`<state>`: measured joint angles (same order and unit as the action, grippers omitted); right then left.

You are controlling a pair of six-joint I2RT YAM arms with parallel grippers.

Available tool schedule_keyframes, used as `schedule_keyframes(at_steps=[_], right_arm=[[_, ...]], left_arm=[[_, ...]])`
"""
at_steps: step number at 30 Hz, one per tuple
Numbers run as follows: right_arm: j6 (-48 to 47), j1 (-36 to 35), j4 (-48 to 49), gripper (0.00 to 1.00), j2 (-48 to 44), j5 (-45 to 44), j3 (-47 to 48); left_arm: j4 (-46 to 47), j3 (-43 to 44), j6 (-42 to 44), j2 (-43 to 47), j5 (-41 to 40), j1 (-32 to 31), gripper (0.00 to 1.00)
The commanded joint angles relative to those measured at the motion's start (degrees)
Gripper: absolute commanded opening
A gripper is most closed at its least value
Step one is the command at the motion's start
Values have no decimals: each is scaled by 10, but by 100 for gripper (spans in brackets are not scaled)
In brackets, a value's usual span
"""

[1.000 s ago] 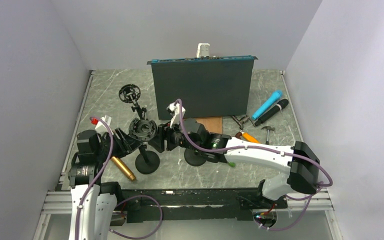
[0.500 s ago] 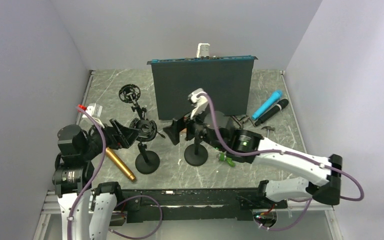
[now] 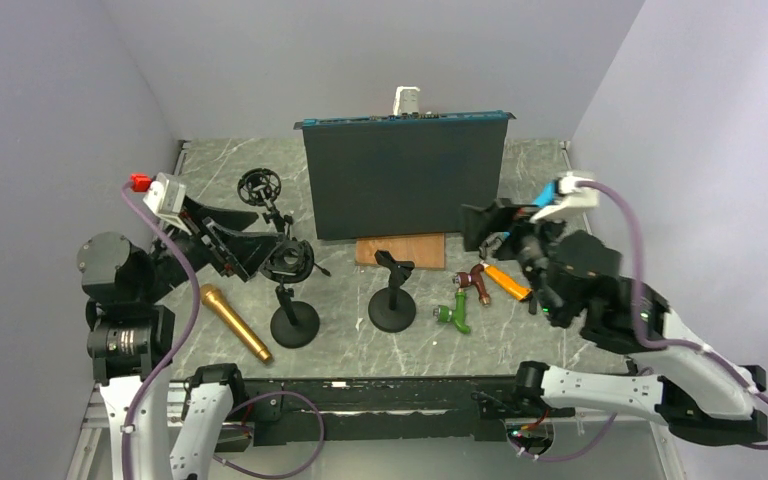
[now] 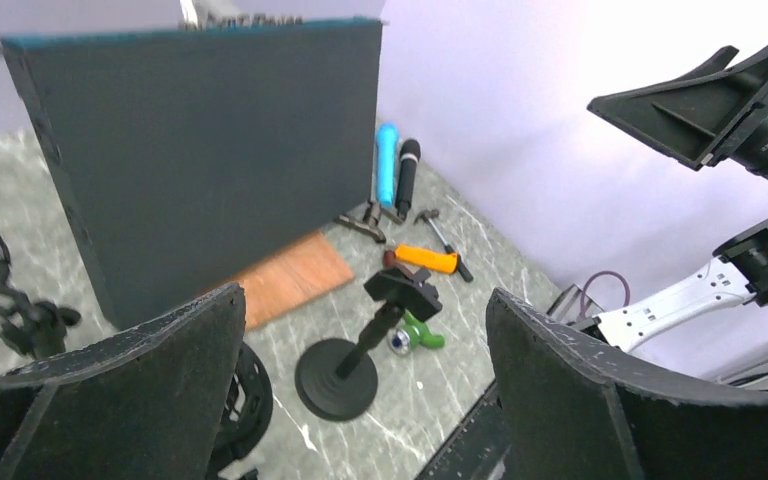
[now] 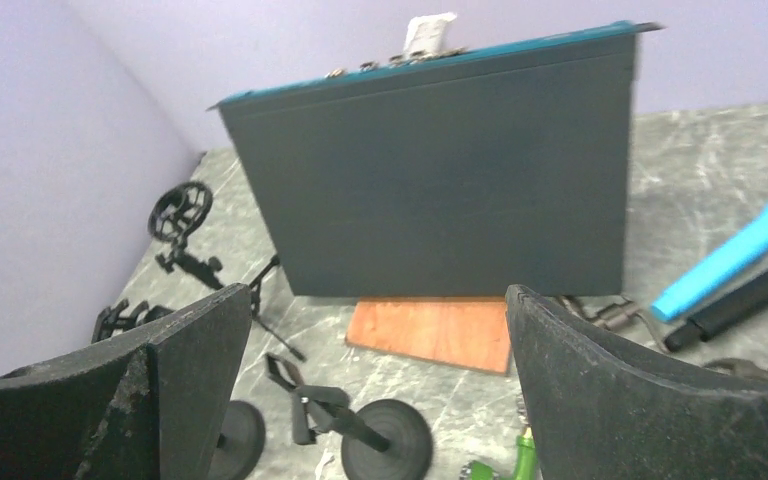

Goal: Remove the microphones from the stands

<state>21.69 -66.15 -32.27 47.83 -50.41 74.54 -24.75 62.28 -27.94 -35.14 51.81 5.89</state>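
A gold microphone (image 3: 232,322) lies flat on the table, left of a black stand (image 3: 291,300). The stand's round shock-mount ring (image 3: 288,261) holds nothing. A second black stand (image 3: 392,298) with an empty clip stands in the middle; the left wrist view shows this clip stand (image 4: 360,350), and so does the right wrist view (image 5: 365,432). My left gripper (image 3: 260,232) hangs open up and left of the ring, touching nothing. In its own view the left gripper (image 4: 365,300) is empty. My right gripper (image 3: 480,232) is open and raised at the right, also empty (image 5: 378,295).
A dark upright board (image 3: 405,180) stands at the back, with a wooden plate (image 3: 400,250) at its foot. Another shock mount (image 3: 260,188) lies at the back left. A green tool (image 3: 455,312) and an orange-handled tool (image 3: 508,281) lie right of centre. Blue (image 5: 750,250) and black (image 5: 750,292) microphones lie at the right.
Both arms have pulled away from the stands, the left one up, the right one far to the right. Both grippers have opened wide.
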Motion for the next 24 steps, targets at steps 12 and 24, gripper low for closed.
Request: schedule_keyframes(at_steps=[12,24], right_arm=[[35,1,-148,100,-84,-80,52],[-50,1,-84,100,-103,-22,39]], left_arm=[[156,24,-60,-14,-12,-3,93],[113,44,-33,-36,-73,-3,93]])
